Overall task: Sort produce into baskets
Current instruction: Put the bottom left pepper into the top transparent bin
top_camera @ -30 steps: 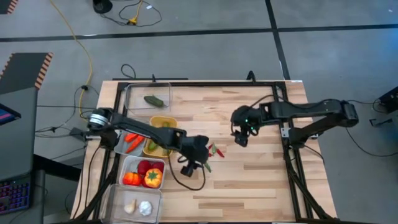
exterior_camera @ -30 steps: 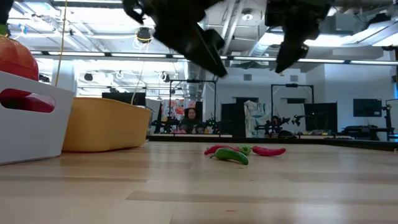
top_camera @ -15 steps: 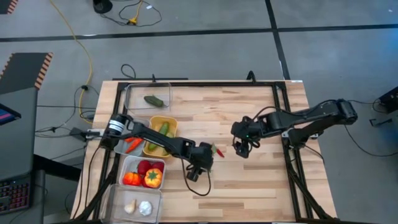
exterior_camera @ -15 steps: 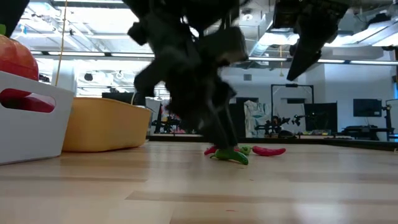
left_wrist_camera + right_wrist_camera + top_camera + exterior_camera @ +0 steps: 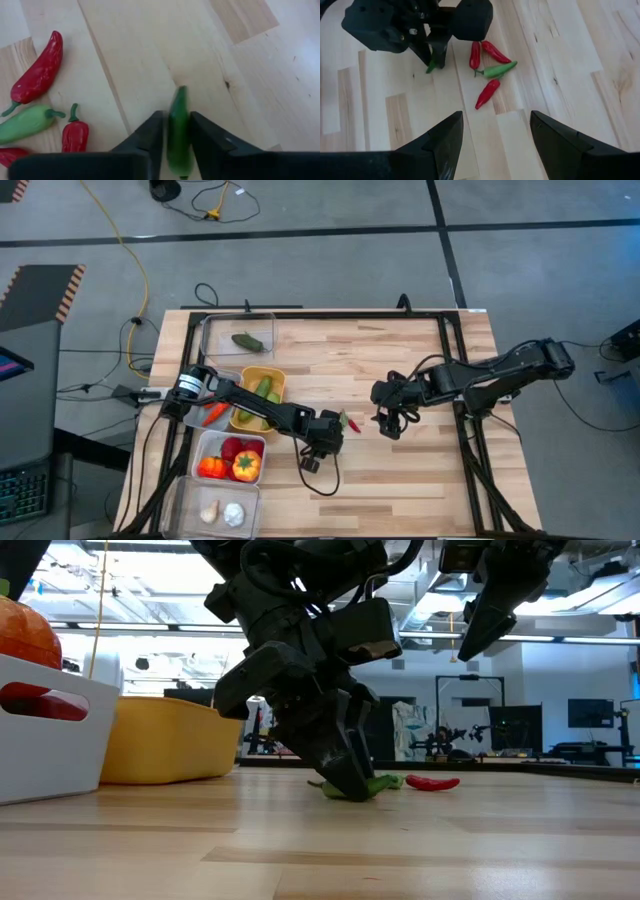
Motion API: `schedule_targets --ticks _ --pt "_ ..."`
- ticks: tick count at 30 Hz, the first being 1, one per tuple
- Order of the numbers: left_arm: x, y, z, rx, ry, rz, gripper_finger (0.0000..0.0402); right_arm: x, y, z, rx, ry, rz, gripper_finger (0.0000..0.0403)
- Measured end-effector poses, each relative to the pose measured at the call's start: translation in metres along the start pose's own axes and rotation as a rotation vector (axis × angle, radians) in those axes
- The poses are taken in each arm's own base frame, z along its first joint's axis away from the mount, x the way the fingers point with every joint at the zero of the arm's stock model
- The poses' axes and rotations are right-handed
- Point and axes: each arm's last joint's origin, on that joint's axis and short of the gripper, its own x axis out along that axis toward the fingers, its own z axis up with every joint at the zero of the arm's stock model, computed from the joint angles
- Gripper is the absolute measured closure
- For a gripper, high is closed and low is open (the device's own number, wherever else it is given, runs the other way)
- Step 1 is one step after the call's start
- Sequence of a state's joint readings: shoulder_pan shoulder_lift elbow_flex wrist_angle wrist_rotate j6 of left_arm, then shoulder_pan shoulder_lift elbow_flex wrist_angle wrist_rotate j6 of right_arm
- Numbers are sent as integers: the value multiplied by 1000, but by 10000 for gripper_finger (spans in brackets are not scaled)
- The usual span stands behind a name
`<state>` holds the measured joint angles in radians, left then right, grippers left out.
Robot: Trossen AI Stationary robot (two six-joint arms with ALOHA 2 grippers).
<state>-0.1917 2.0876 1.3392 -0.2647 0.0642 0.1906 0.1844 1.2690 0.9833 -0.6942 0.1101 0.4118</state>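
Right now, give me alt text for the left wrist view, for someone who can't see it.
The left tool has its two dark fingers closed on a green chilli on the wooden table. Off to one side lie a long red chilli, another green chilli and a small red chilli.

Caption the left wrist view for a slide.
Left gripper closes its jaws on a green chilli lying on the wooden table, loose chillies beside it.

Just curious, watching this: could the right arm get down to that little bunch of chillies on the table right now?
Probably yes. The right gripper hangs open above the table beside the chillies, with bare wood between. The left gripper, pinching a green chilli close by, could crowd it.
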Motion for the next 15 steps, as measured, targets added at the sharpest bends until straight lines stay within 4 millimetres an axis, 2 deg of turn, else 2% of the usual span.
schedule_targets --ticks 5,9,11,15 --pt "-1 1 0 5 5 0 376 0 0 0 0 0 0 144" --pt "-9 3 5 5 46 -3 391 0 0 0 0 0 0 144" --pt "-20 7 9 26 80 -3 387 0 0 0 1 -3 1 144" --pt "-55 23 19 48 122 36 372 0 0 1 1 -5 4 144"
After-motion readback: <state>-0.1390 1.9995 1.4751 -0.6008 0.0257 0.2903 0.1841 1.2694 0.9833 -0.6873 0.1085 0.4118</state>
